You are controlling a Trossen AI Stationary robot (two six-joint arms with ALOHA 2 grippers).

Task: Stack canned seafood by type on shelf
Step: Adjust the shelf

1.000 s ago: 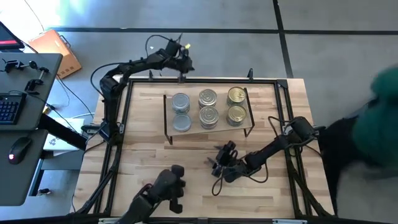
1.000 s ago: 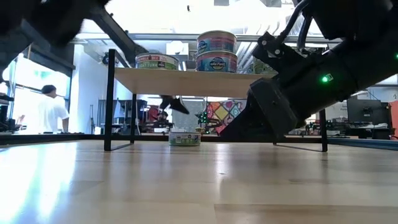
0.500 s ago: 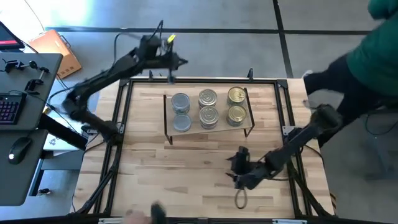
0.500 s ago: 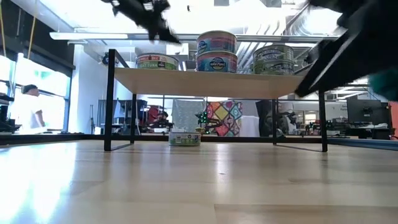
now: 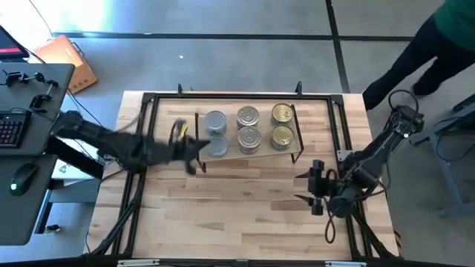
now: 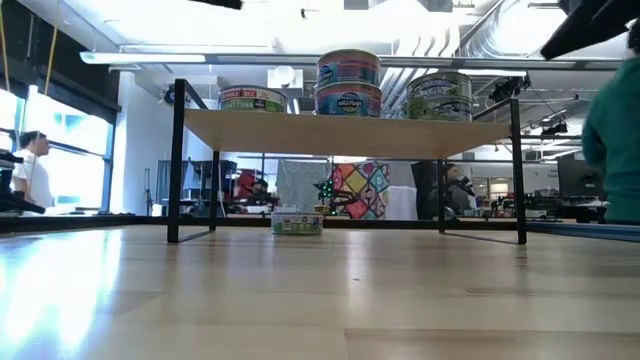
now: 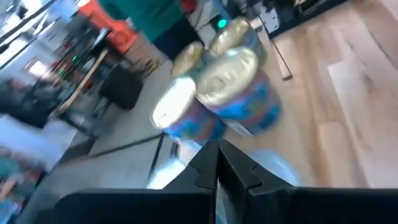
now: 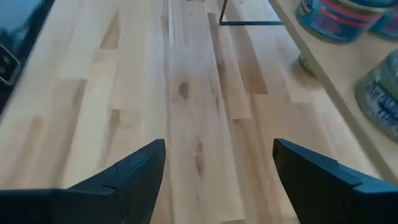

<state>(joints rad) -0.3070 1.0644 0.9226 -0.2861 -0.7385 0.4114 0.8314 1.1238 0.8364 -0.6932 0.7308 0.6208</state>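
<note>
The shelf (image 5: 249, 154) stands at the table's far middle with canned seafood on top: two plain silver tins (image 5: 216, 133) at its left, two pull-ring tins (image 5: 249, 127) in the middle, two gold tins (image 5: 281, 124) at its right. In the low view one middle tin (image 6: 348, 68) sits on another. One more tin (image 6: 297, 221) rests on the table under the shelf. My left gripper (image 5: 194, 152) is shut and empty, just left of the shelf's left end, pointing at the tins (image 7: 217, 146). My right gripper (image 5: 309, 189) hangs open and empty over the table, to the near right of the shelf (image 8: 217, 155).
Bare wooden tabletop (image 5: 223, 215) lies in front of the shelf. A black frame (image 5: 148, 100) runs around the table's edge. A person in green (image 5: 445, 37) stands beyond the far right corner. A desk with a keyboard (image 5: 11, 126) is at the left.
My left gripper has swung fast from beyond the table's far edge toward the near side, ending beside the shelf's left end, still shut. My right gripper has risen and drawn back toward the table's right edge, still open. The person in green has moved away to the far right.
</note>
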